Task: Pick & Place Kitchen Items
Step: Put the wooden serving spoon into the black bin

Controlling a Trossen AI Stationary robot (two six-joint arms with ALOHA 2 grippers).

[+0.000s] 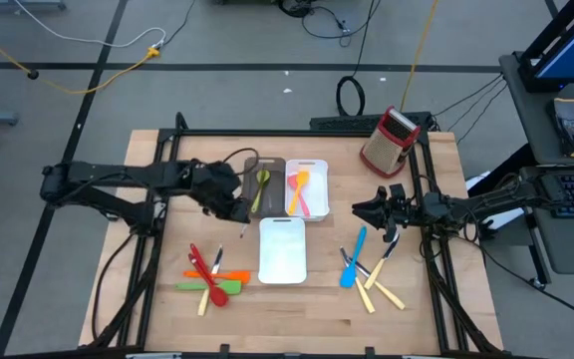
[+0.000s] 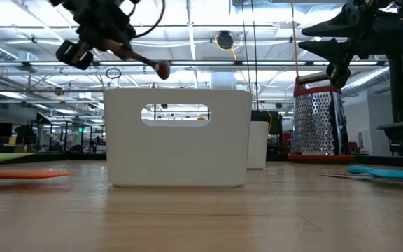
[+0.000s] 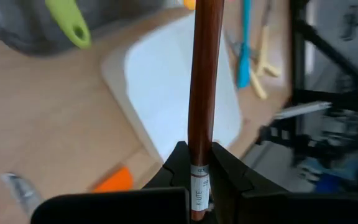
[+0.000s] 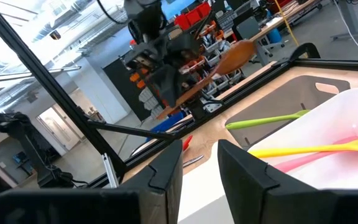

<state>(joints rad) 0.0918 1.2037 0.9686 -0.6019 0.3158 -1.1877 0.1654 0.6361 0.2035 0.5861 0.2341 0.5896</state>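
Observation:
My left gripper point(image 1: 233, 200) is shut on a brown wooden spoon point(image 3: 202, 74), held in the air beside the dark-brown tray point(image 1: 265, 172), which holds a green utensil point(image 1: 260, 189). In the low view the spoon point(image 2: 140, 60) slants down to its bowl point(image 2: 163, 69). The white tray point(image 1: 317, 168) holds yellow and pink utensils point(image 1: 301, 191). Red, orange and green utensils point(image 1: 207, 275) lie at the near left. A blue spatula point(image 1: 352, 260) and cream-handled knives point(image 1: 379, 290) lie at the near right. My right gripper point(image 1: 368, 211) is open and empty above the table. My left gripper pinches the spoon's handle near its labelled free end point(image 3: 198, 177) between its two fingers point(image 3: 174, 167). The handle runs out forward along the fingers. The spoon is lifted clear of the table and slants with its bowl point(image 4: 236, 55) lower than the held end.
A second white tray point(image 1: 283, 249) stands at the table's near middle. The red-and-metal box grater point(image 1: 389, 142) stands at the far right. Bare wood lies along the near edge.

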